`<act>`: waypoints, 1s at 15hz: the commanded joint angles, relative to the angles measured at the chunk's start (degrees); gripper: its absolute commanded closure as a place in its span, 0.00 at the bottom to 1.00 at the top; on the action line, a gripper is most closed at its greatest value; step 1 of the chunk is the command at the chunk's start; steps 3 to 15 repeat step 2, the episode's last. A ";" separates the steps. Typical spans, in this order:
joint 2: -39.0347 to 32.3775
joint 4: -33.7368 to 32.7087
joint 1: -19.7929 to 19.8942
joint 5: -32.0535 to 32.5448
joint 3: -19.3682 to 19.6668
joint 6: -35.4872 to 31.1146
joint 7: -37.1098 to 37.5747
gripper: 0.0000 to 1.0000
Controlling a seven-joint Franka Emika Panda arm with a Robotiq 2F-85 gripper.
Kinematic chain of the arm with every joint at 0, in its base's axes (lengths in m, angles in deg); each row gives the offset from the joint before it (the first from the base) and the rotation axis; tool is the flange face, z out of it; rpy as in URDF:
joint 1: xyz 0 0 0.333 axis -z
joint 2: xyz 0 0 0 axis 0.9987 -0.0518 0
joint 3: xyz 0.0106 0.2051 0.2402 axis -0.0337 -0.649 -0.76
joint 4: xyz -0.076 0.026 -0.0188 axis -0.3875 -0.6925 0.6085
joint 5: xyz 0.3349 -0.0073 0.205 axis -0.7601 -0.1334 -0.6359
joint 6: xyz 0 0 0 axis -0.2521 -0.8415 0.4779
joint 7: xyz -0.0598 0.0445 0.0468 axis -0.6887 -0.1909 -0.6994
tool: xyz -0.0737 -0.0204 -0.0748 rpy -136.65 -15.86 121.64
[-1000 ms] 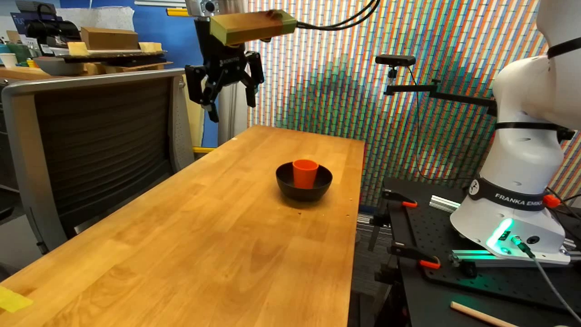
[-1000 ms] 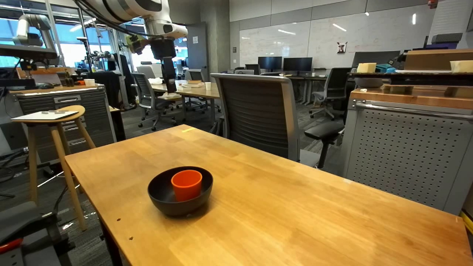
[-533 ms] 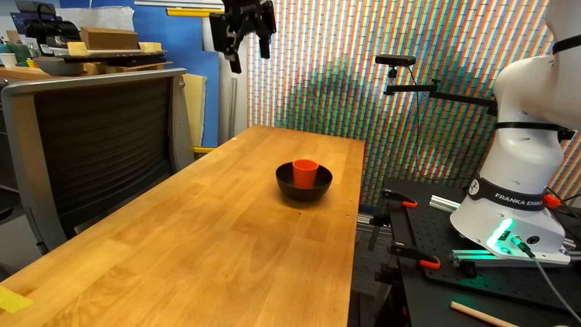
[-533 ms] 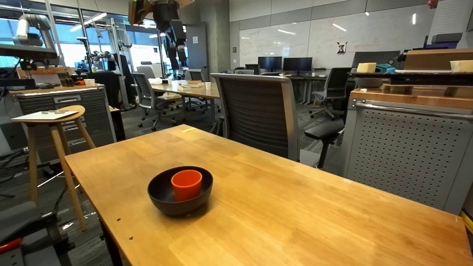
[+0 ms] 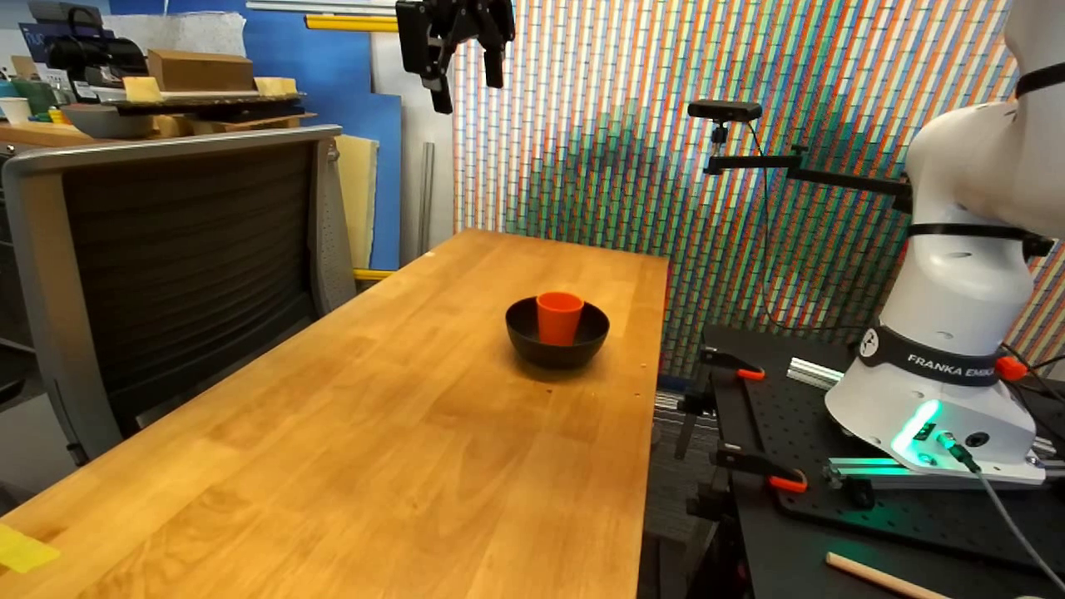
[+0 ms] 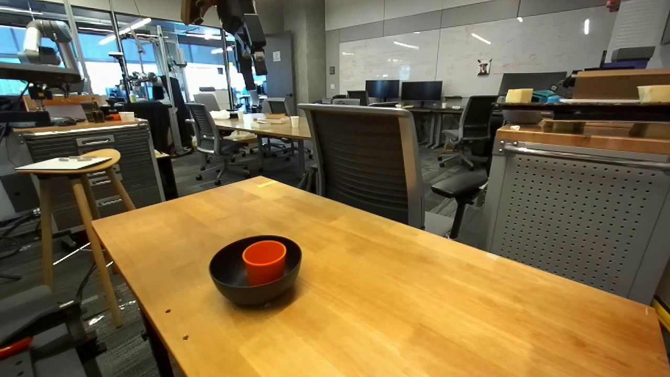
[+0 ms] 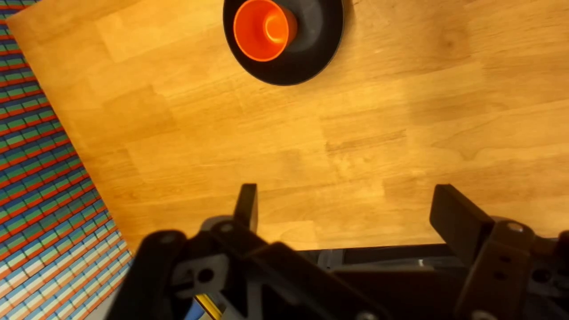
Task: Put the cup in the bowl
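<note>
The orange-red cup stands upright inside the black bowl on the wooden table. The cup and bowl show the same way in an exterior view. In the wrist view the cup sits toward one side of the bowl, whose far part is cut off by the top edge. My gripper is open and empty, high above the table and apart from cup and bowl. Its fingers are spread wide in the wrist view; it is partly cut off in an exterior view.
The wooden table carries the bowl. A grey office chair stands along its long side, also in an exterior view. The robot base stands on a black bench beside the table. A stool stands beyond the table's end.
My gripper has risen well up and shifted a little to the right in an exterior view, slowing in the last half second. It stays open. The cup and bowl have not moved.
</note>
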 commanded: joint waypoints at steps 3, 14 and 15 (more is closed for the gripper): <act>-0.06 -0.21 0.39 0.02 -0.44 0.23 0.00 0.00; -0.06 -0.21 0.39 0.02 -0.44 0.23 0.00 0.00; -0.06 -0.21 0.39 0.02 -0.44 0.23 0.00 0.00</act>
